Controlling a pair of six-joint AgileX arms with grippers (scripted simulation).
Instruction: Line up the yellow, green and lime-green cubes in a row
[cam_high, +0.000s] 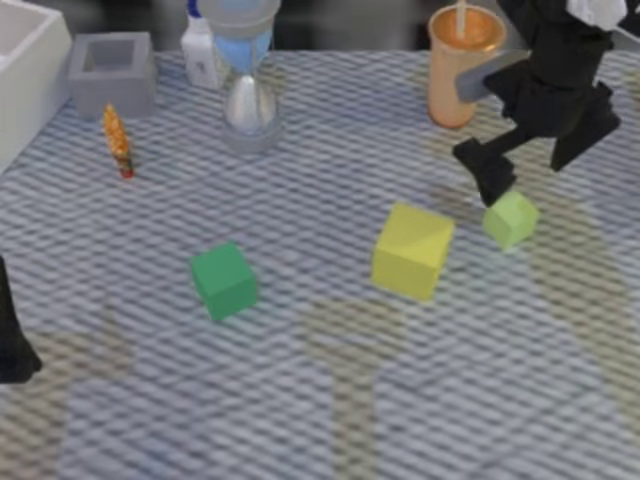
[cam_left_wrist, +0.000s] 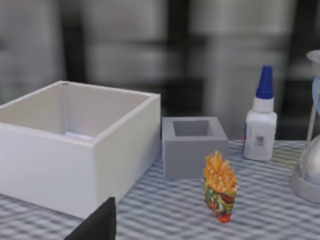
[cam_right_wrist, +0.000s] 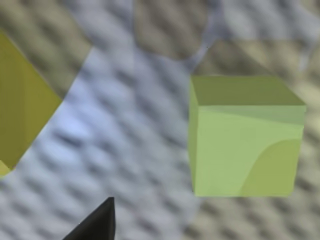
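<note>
Your right gripper (cam_high: 525, 165) hangs just above the lime-green cube (cam_high: 511, 219) at the table's right, its black angular fingers spread apart with nothing between them, one fingertip (cam_high: 495, 182) almost at the cube's far edge. That cube is the smallest of the three, matte and sharp-cornered; in the right wrist view it (cam_right_wrist: 245, 137) sits flat on the cloth with a corner of the yellow cube (cam_right_wrist: 20, 107) near it. The yellow cube (cam_high: 412, 250), the biggest, rests just beside the lime-green one, turned a little askew, and the deep green cube (cam_high: 224, 280) lies well apart toward the left. All three sit on a woven blue-grey tablecloth (cam_high: 320, 400) with faded cutlery shapes printed on it. Your left arm (cam_high: 12, 340) is parked at the left edge (whether its fingers are open or closed you cannot tell). Along the back stand a grey hollow square block (cam_high: 112, 72), a white box (cam_high: 25, 75), a glue bottle (cam_high: 199, 45), an hourglass (cam_high: 246, 80), an orange cup (cam_high: 460, 65) and a small carton of fries (cam_high: 117, 140).
</note>
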